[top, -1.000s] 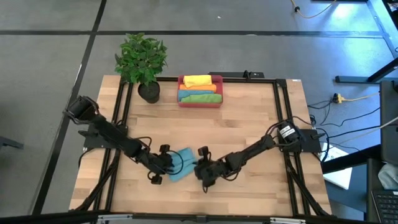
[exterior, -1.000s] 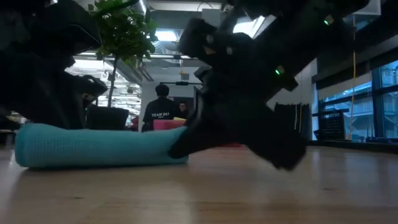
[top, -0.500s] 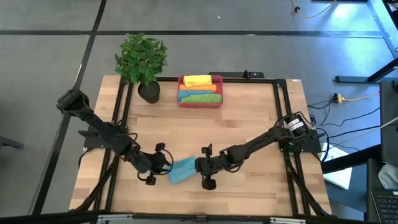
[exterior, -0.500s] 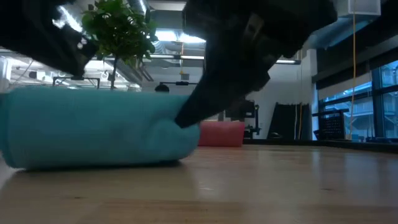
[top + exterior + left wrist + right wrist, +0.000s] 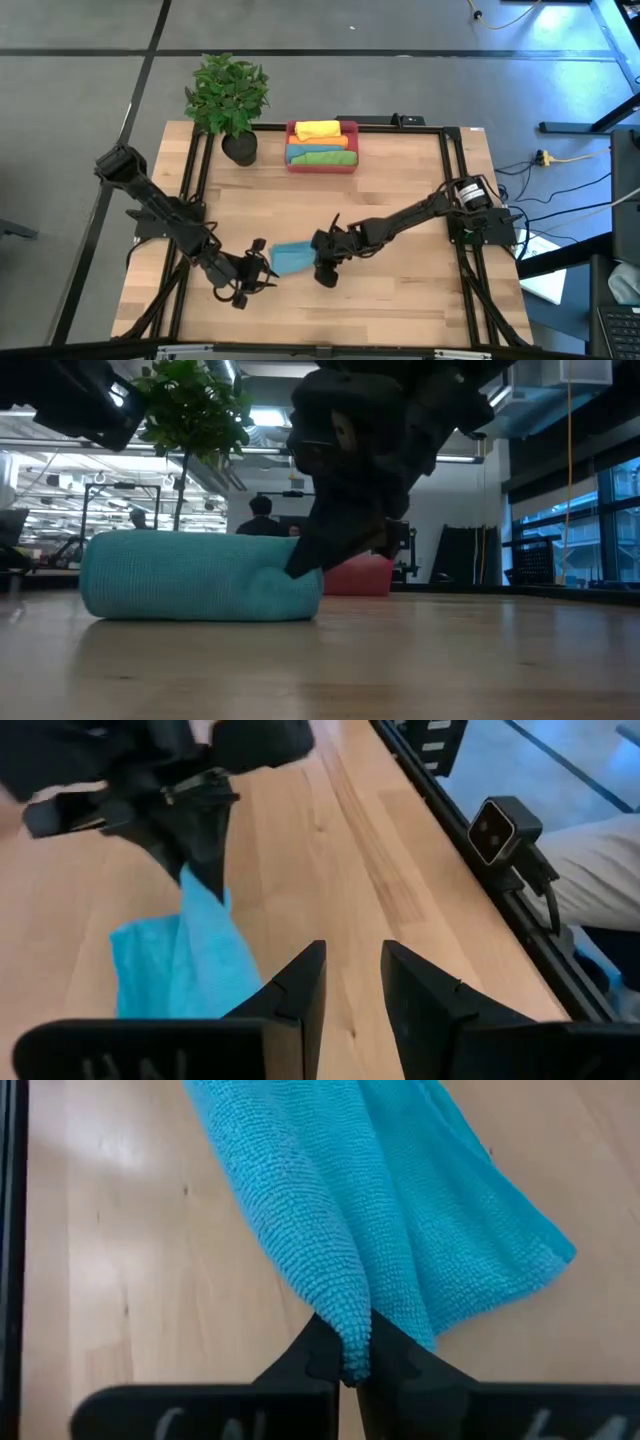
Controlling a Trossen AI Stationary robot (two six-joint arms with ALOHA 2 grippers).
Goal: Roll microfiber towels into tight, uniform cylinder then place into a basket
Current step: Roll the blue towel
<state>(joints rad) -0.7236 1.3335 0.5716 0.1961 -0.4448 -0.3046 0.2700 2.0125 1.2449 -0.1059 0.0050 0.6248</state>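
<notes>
A teal-blue microfiber towel [image 5: 291, 257], loosely rolled, lies along the wood in the table's near middle. In the low view it is a thick roll [image 5: 195, 578] resting on its side. My right gripper [image 5: 318, 261] is shut on its right end. My left gripper [image 5: 350, 955] stands open just off the roll's left end, its fingers apart with nothing between them. The red-pink basket [image 5: 352, 148] stands at the far middle and holds rolled yellow, orange, green and teal towels. My right gripper pinches a fold [image 5: 345, 1342] at the towel's right end between its two fingers, several layers bunched together. The fingers slant down at it from the table's right. The rest of the roll [image 5: 180, 585] lies on the table.
A potted plant [image 5: 228, 95] stands at the far left, beside the basket. Black frame rails [image 5: 452, 200] run along the table's sides. Bare wood lies between the towel and the basket. A person [image 5: 262, 525] shows in the room behind the table.
My left gripper has drawn back from the roll's left end toward the table's near left and risen. My right gripper has rolled its wrist and moved a little toward the far edge, keeping its hold. The roll has shifted with it toward the far edge.
</notes>
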